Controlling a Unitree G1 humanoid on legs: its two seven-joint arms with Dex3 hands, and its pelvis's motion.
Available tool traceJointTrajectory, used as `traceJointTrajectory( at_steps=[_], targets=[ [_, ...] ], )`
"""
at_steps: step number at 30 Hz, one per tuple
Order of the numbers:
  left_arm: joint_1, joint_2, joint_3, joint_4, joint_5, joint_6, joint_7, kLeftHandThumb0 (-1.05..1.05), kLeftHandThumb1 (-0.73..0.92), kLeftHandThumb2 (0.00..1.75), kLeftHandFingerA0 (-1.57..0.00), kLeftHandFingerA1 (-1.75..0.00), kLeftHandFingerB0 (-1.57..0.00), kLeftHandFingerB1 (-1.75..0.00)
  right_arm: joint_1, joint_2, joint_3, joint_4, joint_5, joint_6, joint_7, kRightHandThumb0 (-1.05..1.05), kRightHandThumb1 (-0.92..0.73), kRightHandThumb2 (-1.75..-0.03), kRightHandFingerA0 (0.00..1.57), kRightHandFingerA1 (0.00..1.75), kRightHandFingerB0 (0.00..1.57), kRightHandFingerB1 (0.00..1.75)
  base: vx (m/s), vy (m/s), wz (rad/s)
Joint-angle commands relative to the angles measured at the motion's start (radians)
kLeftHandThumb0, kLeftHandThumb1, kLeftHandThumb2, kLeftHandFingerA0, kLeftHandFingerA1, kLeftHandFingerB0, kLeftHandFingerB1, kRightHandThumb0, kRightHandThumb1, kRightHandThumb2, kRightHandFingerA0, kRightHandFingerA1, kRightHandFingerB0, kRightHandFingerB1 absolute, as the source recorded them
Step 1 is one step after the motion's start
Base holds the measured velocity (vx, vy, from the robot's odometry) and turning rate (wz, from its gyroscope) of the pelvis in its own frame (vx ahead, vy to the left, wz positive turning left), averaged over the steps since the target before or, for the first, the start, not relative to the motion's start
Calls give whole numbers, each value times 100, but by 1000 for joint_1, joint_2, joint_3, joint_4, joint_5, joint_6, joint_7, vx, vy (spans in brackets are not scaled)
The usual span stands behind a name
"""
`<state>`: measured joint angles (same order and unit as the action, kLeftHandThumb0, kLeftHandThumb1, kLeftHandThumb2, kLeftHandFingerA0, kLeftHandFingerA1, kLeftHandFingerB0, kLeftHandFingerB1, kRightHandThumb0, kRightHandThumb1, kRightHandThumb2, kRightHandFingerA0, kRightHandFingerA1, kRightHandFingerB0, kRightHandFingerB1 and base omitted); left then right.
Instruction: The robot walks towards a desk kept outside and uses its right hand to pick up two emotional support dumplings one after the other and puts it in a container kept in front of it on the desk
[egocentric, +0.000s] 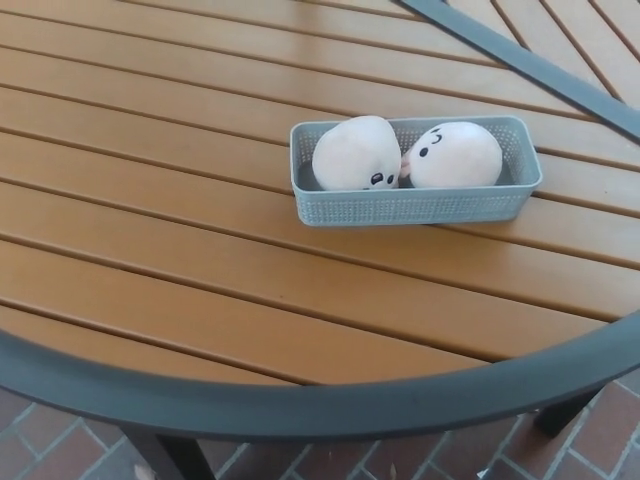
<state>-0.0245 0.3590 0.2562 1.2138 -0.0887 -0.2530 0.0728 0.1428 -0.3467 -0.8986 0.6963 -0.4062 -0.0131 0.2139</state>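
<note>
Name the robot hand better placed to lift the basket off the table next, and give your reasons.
Right, though tentatively: neither robot hand is in view. The basket holding both dumplings, one and the other, sits right of centre on the table, nearer the right arm's side.

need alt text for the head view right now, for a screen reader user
Two pale plush dumplings, the left dumpling and the right dumpling, lie touching inside a grey mesh container on a slatted wooden table with a dark rim. Brick paving shows below the table's edge; neither robot hand is in view.
</note>
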Motion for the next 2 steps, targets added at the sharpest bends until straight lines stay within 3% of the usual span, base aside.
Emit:
traceJointTrajectory(
  at_steps=[1,2],
  targets=[
    [8,63,-41,35,77,-21,83,-23,53,56,-85,-67,-75,-55,-5,9,35,147,141,-73,-124,-39,-37,-97,6,57,0,51,0,0,0],
    [9,63,-43,38,75,-22,85,-25,49,55,-84,-69,-76,-56,-18,3,83,189,117,-94,-116,-67,-59,-58,6,68,14,40,0,0,0]
  ],
)
